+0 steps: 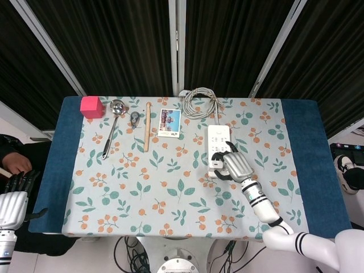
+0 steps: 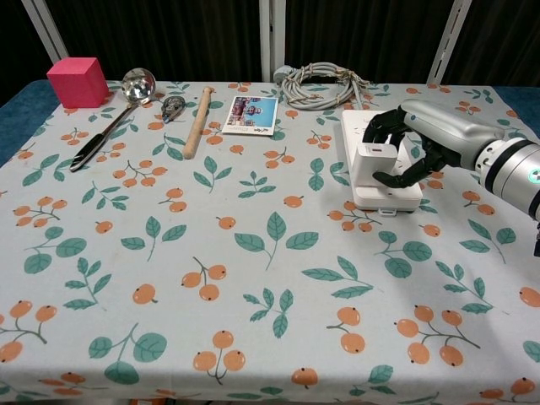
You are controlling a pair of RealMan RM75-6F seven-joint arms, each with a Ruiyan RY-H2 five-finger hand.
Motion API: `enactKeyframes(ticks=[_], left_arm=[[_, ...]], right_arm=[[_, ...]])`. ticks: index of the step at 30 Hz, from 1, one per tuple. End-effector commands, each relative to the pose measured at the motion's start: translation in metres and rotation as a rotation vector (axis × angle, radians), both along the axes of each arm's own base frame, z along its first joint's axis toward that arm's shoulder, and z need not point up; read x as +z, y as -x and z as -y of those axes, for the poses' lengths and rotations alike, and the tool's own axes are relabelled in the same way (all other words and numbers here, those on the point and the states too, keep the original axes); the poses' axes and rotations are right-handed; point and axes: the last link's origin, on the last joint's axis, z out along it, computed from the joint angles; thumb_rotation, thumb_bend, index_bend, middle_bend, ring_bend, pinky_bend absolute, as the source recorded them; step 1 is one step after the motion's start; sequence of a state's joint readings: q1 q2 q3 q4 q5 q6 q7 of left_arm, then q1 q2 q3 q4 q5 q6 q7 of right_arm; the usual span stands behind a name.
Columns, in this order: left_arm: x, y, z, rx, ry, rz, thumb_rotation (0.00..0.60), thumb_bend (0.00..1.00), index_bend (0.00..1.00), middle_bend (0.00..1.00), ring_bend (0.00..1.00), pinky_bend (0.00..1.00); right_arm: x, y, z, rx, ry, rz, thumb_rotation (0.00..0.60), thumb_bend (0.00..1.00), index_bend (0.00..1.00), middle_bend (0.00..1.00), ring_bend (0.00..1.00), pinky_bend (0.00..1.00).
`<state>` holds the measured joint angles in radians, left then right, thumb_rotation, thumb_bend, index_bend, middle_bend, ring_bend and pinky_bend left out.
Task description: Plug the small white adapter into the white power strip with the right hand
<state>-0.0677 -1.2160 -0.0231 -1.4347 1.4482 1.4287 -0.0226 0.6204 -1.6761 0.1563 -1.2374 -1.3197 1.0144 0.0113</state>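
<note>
On the bench (image 2: 253, 278) lie one white power strip (image 2: 388, 196), one small white adapter (image 2: 373, 163), one coiled cable (image 2: 321, 84), one pink cube (image 2: 77, 81), one ladle (image 2: 126, 97), one wooden stick (image 2: 197, 121) and one card (image 2: 251, 113). The right hand (image 2: 422, 139) curls around the adapter, which stands upright on the strip's near half. The left hand (image 1: 12, 199) hangs off the bench, fingers loosely apart, holding nothing.

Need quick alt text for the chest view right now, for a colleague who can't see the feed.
The right hand grips the small white adapter standing on the white power strip, at the right of a floral tablecloth. Along the far edge lie a coiled cable, photo card, wooden stick, ladle and pink cube.
</note>
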Motion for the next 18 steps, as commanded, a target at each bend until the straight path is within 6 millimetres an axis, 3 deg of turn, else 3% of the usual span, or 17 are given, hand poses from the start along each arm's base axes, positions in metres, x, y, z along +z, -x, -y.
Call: enactKeyframes(ticks=[1, 4, 7, 10, 14, 18], left_arm=[[0.0000, 0.0000, 0.0002, -0.001, -0.001, 0.000, 0.600, 0.03, 0.10, 0.04, 0.00, 0.00], [0.0002, 0.0005, 0.0007, 0.001, -0.002, 0.001, 0.600, 0.03, 0.10, 0.04, 0.00, 0.00], [0.0001, 0.0005, 0.0007, 0.002, -0.003, 0.001, 0.600, 0.03, 0.10, 0.04, 0.00, 0.00], [-0.0002, 0.0002, 0.0007, 0.000, -0.003, 0.001, 0.600, 0.03, 0.10, 0.04, 0.00, 0.00], [0.0006, 0.0002, 0.0008, 0.000, -0.005, 0.000, 0.600, 0.03, 0.10, 0.04, 0.00, 0.00], [0.0012, -0.0002, 0.0016, -0.001, -0.007, 0.000, 0.600, 0.03, 0.10, 0.04, 0.00, 0.00]], right_arm=[[0.0007, 0.0004, -0.0004, 0.003, 0.002, -0.006, 0.600, 0.63, 0.87, 0.69, 0.45, 0.04], [0.0025, 0.0009, -0.0008, 0.012, 0.006, -0.024, 0.600, 0.57, 0.81, 0.68, 0.44, 0.01], [0.0043, 0.0003, -0.0012, 0.014, 0.003, -0.037, 0.600, 0.35, 0.68, 0.60, 0.36, 0.00], [0.0054, -0.0009, -0.0022, 0.016, -0.001, -0.047, 0.600, 0.23, 0.59, 0.53, 0.29, 0.00], [0.0067, -0.0020, -0.0037, 0.015, -0.006, -0.056, 0.600, 0.13, 0.47, 0.47, 0.24, 0.00], [0.0100, -0.0035, -0.0062, 0.021, -0.005, -0.056, 0.600, 0.09, 0.38, 0.41, 0.20, 0.00]])
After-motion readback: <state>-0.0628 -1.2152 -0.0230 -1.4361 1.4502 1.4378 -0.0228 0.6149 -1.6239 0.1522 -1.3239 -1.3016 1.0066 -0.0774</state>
